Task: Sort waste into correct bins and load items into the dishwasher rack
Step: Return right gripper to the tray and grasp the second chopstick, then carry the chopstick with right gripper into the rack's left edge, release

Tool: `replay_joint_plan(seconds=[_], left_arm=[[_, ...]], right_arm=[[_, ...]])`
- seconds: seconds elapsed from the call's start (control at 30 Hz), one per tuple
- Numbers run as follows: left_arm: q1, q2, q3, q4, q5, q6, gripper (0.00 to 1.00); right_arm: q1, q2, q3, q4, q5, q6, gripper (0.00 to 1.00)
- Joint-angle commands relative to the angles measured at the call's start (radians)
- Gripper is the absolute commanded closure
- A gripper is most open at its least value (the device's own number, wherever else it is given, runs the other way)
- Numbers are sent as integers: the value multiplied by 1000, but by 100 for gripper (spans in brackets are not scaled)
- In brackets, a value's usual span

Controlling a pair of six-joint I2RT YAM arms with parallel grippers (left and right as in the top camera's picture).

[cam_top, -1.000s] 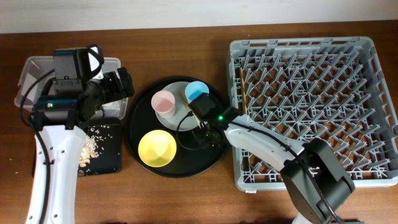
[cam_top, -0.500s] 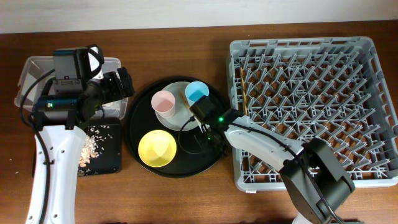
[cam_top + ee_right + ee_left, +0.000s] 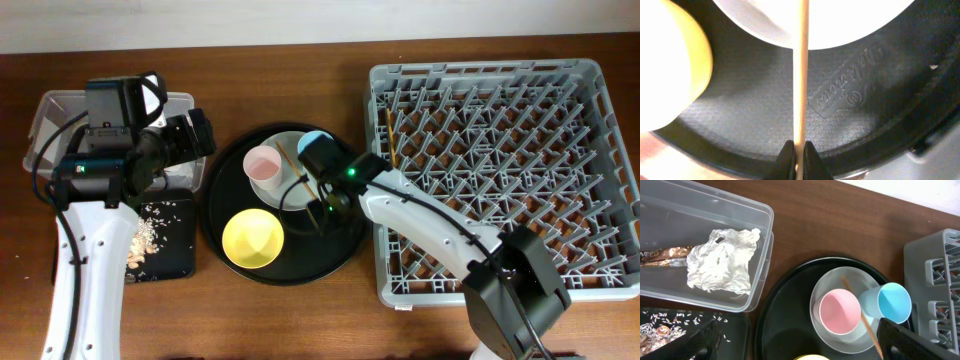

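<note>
A wooden table [image 3: 300, 320] lay under the round black tray below the right pincer [image 3: 323, 212] and spread away from it on every side. Its top was dark reddish-brown, with fine grain running left to right across the pincer's line. Well beyond the pincer, along the table's far edge, ran a pale off-white band [image 3: 300, 20], plain and unmarked; whether it was wall or floor could not be told. The left wrist view caught the same pale surface [image 3: 920, 192] past the wood. Light fell soft and even, with a mild sheen on the wood to the pincer's left and only faint shadows.
</note>
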Motion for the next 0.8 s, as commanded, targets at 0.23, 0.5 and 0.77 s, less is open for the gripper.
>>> replay_joint_plan(seconds=[0.23, 0.5, 0.77], left_arm=[[3, -3, 12, 2, 1, -2, 1], [3, -3, 12, 2, 1, -2, 1], [3, -3, 12, 2, 1, -2, 1]], right_arm=[[-44, -80, 323, -205, 66, 125, 96], [-251, -139, 338, -405, 145, 195, 96], [-336, -136, 217, -411, 130, 187, 96]])
